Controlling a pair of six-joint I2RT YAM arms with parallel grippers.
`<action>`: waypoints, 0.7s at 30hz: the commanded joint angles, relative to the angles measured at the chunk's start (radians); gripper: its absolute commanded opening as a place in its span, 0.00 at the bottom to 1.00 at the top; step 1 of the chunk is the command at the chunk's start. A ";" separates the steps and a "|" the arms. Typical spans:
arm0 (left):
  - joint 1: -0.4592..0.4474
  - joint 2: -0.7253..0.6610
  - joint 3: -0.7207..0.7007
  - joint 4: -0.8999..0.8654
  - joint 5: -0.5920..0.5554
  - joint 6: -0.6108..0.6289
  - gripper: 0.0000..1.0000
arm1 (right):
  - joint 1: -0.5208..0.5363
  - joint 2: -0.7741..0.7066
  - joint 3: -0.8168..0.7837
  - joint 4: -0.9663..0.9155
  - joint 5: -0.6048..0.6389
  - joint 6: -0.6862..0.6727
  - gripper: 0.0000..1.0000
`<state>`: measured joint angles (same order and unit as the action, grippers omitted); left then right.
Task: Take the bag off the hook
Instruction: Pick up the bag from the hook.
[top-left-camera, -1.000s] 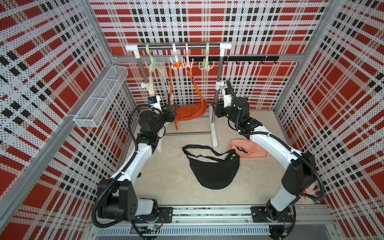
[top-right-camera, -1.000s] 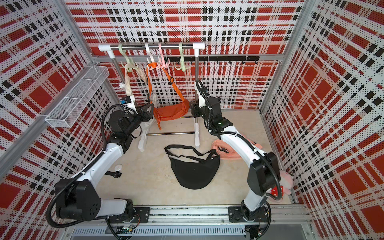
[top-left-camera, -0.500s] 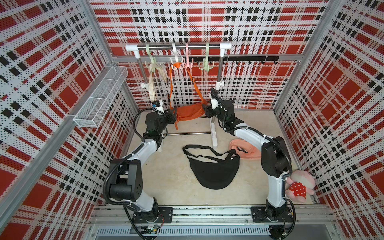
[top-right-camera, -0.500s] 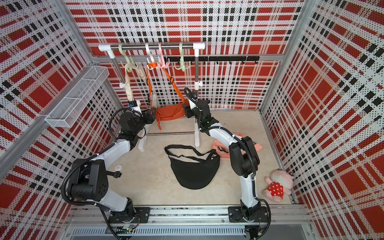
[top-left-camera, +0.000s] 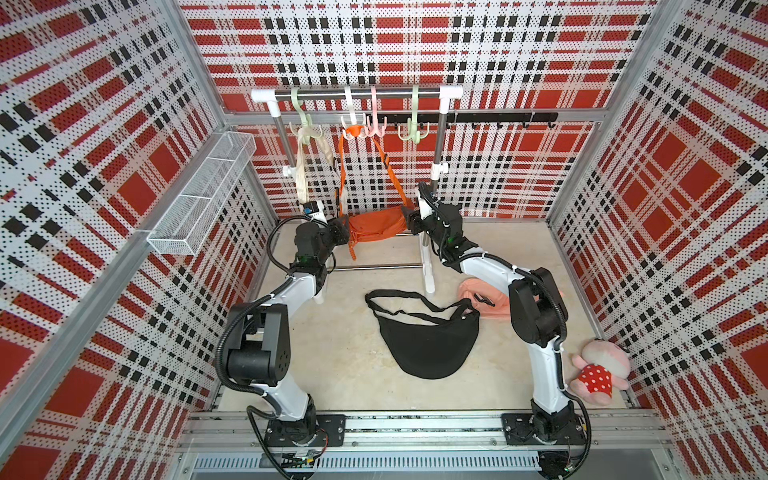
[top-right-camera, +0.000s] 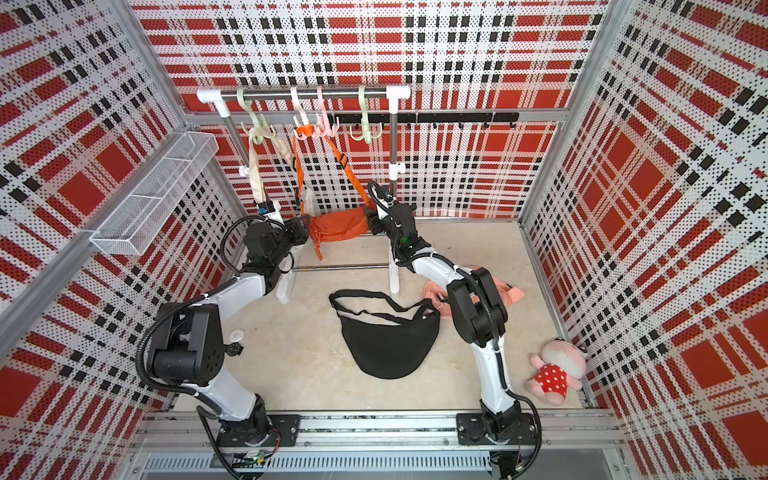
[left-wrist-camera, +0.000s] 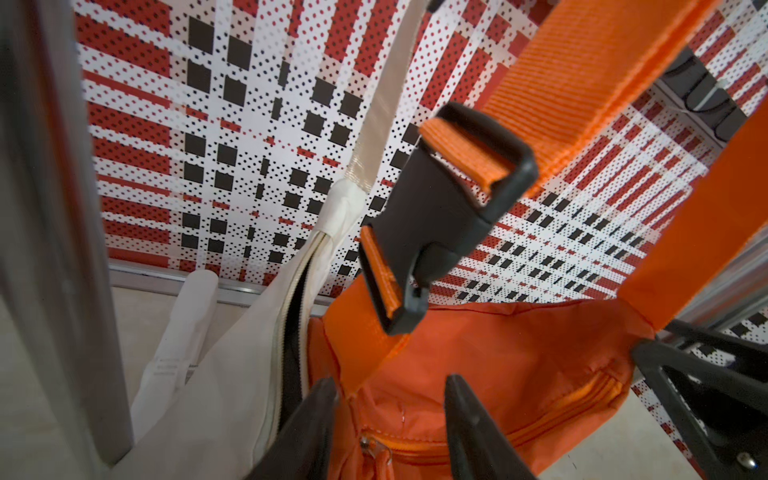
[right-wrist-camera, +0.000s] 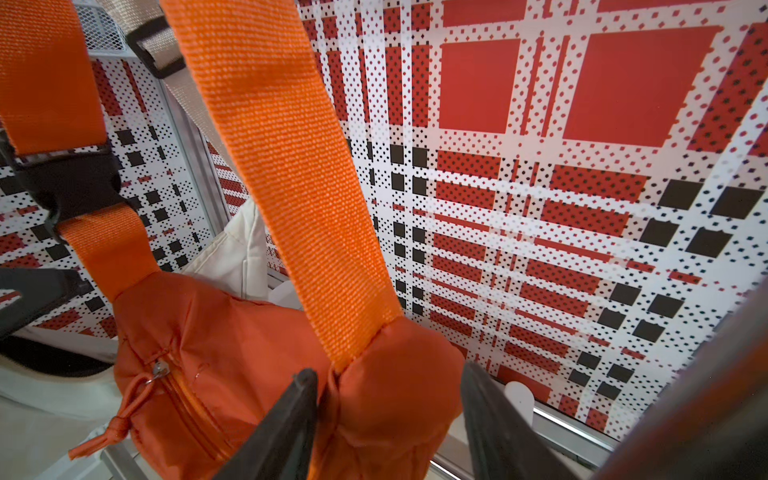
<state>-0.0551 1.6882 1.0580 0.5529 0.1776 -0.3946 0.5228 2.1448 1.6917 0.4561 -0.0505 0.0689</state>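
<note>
Orange bag (top-left-camera: 376, 226): hangs by its strap (top-left-camera: 390, 166) from the white hook (top-left-camera: 351, 122) on the rail (top-left-camera: 357, 94), far centre, with its body low above the floor. Soft, puffy cloth, judged light and limp. It will likely sag and swing, and the smooth shell may slip from a shallow pinch. Best holds are the sewn ends where webbing meets body, or the webbing itself; the strap loop must rise clear of the hook tip. Zip (left-wrist-camera: 552, 419) closed, contents unseen. Left gripper (left-wrist-camera: 390, 395): jaws part-way apart, astride the bag's left end, cloth filling the gap; whether it pinches, cannot tell. Right gripper (right-wrist-camera: 386, 386): likewise astride the right end at the strap root, pinch not certain. Cream bag (left-wrist-camera: 249, 365): just left of the orange one, zip open, inside dark. Wire basket (top-left-camera: 199, 195), left wall: divided, nothing seen inside. Black bag (top-left-camera: 428, 345): flat on the floor, near centre.
</note>
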 joint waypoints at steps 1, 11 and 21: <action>0.012 0.033 0.045 0.050 -0.009 -0.013 0.48 | 0.006 0.032 0.032 0.060 0.011 -0.010 0.57; 0.012 0.110 0.129 0.086 0.010 -0.048 0.42 | 0.009 0.078 0.066 0.091 0.000 -0.001 0.43; 0.012 0.093 0.107 0.102 -0.006 -0.062 0.18 | 0.009 0.111 0.105 0.164 0.037 0.014 0.58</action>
<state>-0.0509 1.7821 1.1660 0.6216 0.1745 -0.4522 0.5232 2.2257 1.7683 0.5529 -0.0326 0.0837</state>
